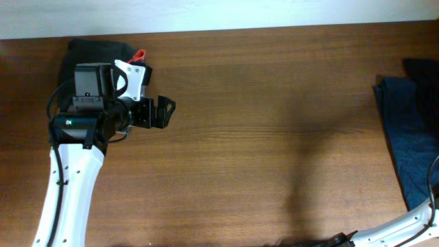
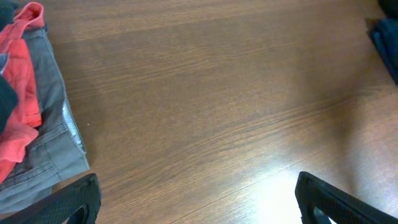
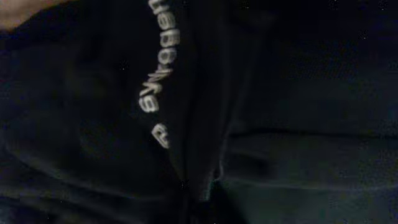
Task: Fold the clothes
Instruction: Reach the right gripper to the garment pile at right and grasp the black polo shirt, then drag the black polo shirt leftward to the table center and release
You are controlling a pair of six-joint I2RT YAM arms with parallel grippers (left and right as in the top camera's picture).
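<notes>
Nearby, grey garment pile [image 2: 50, 143] beside left tool [image 1: 167, 113].

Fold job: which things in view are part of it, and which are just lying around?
In the job: black shirt with white logo.
Lying about: grey garment, red garment, stacked at the left; blue cloth, role unclear.

Only writing I can spot is one line of small white lettering [image 3: 160, 74] on the black shirt [image 3: 298, 93], right in front of the right end effector. It runs sideways and I can't properly read it.
</notes>
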